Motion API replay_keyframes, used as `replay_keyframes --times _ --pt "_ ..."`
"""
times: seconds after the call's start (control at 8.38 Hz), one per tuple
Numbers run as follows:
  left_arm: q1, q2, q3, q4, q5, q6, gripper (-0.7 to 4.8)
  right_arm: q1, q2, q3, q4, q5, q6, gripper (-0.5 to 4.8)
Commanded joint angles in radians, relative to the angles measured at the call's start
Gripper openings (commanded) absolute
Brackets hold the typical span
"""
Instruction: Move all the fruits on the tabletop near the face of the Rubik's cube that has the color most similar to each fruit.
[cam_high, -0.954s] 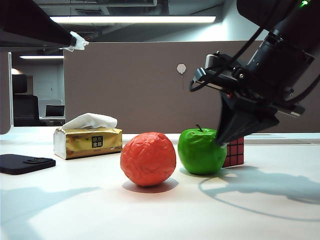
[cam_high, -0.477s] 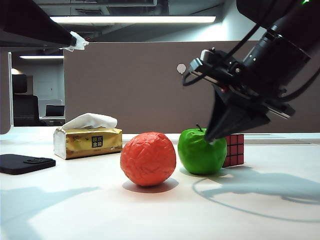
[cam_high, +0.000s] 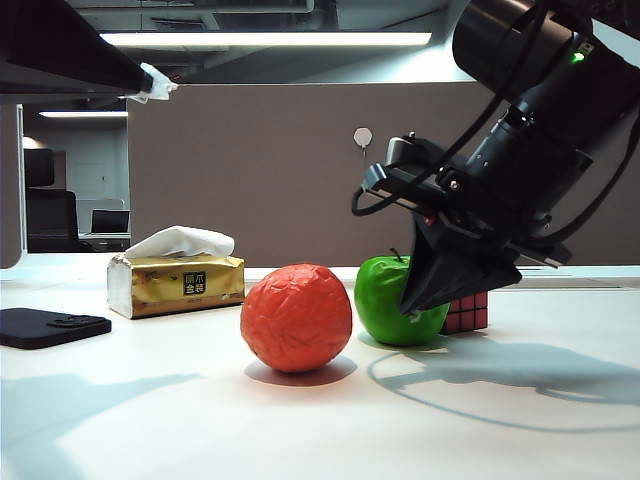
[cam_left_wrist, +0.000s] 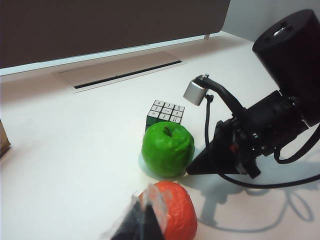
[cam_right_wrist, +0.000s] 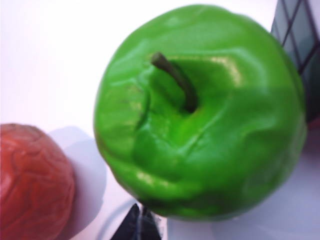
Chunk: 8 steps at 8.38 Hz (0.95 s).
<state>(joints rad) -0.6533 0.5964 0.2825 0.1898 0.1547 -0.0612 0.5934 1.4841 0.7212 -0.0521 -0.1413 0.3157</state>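
— On the tabletop, where do the fruits lie?

— Green apple sits just beside the Rubik's cube; orange-red ball stands near it. My right gripper, fingers together, points at the apple's side. My left gripper hovers above the ball — it is closed, too.

My arms: matte black, cabled.
My right hand tapers to a dark wedge; black cables loop around it, a silver cylinder sits on top.
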Motion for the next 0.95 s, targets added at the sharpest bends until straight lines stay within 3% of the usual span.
replay_keyframes --times 0.12,0.48,0.6,0.72,0.95 --pt "0.0 -0.001 0.005 0.006 0.003 0.0 -0.05 -0.002 -0.003 0.012 0.035 0.038 -0.016 -0.01" --pt "0.0 -0.001 0.005 0.006 0.003 0.0 -0.05 -0.01 -0.003 0.012 0.035 0.039 -0.036 -0.01" --pt "0.0 -0.002 0.005 0.006 0.003 0.0 -0.05 -0.011 -0.005 0.013 0.011 0.013 -0.055 -0.01" --pt "0.0 -0.002 0.005 0.006 0.003 -0.003 -0.05 -0.011 -0.021 0.017 -0.066 -0.109 -0.055 -0.01" --pt "0.0 -0.002 0.005 0.007 0.003 -0.003 -0.05 -0.011 -0.113 0.017 -0.069 -0.124 -0.055 -0.01"
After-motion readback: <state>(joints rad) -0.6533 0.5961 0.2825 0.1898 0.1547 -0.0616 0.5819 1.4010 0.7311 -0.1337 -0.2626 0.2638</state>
